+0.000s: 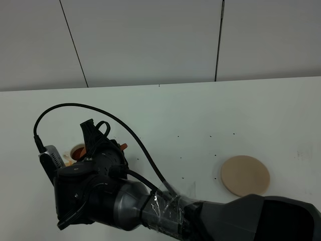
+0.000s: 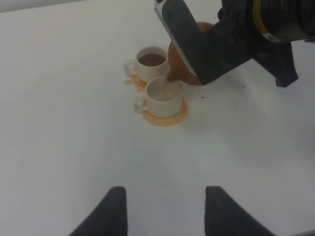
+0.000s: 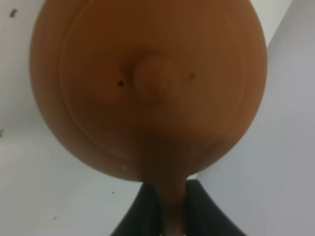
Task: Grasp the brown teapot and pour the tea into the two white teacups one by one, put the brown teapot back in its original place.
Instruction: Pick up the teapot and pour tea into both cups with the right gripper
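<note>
The white table [image 1: 165,110] fills most of the overhead view, matte and plain apart from a few tiny dark specks [image 1: 210,135] past its middle. Its far edge meets a wall [image 1: 150,40] of pale grey panels split by thin dark seams.

Over the near edge, the right arm [image 1: 220,213] comes in from the near right corner and reaches across to the left side of the table. Toward the near right corner lies the tan disc [image 1: 246,175], flat and round, with nothing on it. It is well apart from everything else.

The left claw [image 2: 165,211] hangs above bare table, its two dark fingers [image 2: 115,211] partly open with nothing between them.

Beyond it, on the left side of the table, the nearer cup [image 2: 165,96] stands upright on an orange coaster [image 2: 167,118]. It is cream-white, with a small side handle. What it holds is pale and too blurred to tell. Just behind it and touching it, the farther cup [image 2: 150,63] holds dark brown tea.

Close behind the cups is the brown teapot [image 2: 176,64], partly hidden by the arm. It is a squat, round, reddish-brown pot with a smooth matte skin. The wrist view shows a small knob in the middle of its lid [image 3: 155,78]. The right claw [image 3: 170,216] is closed tight on the pot's thin handle, one dark finger [image 3: 145,209] pressed to each side. The pot leans toward the nearer cup. Whether its base touches the table cannot be told.
</note>
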You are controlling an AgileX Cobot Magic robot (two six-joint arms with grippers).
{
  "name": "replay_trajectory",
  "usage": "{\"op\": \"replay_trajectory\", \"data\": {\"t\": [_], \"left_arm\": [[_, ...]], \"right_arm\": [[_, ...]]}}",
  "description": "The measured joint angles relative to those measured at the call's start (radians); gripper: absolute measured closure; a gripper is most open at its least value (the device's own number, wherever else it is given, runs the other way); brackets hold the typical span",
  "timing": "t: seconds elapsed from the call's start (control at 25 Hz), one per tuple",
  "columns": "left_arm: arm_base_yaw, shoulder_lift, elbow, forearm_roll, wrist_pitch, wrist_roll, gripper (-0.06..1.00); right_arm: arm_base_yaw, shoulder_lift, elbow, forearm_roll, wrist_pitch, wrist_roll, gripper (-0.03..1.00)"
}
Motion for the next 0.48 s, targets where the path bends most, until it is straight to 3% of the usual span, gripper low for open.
{"op": "replay_trajectory", "data": {"t": [0.48], "left_arm": [[0.0, 0.0, 0.0, 0.0, 0.0, 0.0, 0.51]], "right_arm": [[0.002, 0.0, 0.0, -0.041, -0.02, -0.055, 0.87]]}}
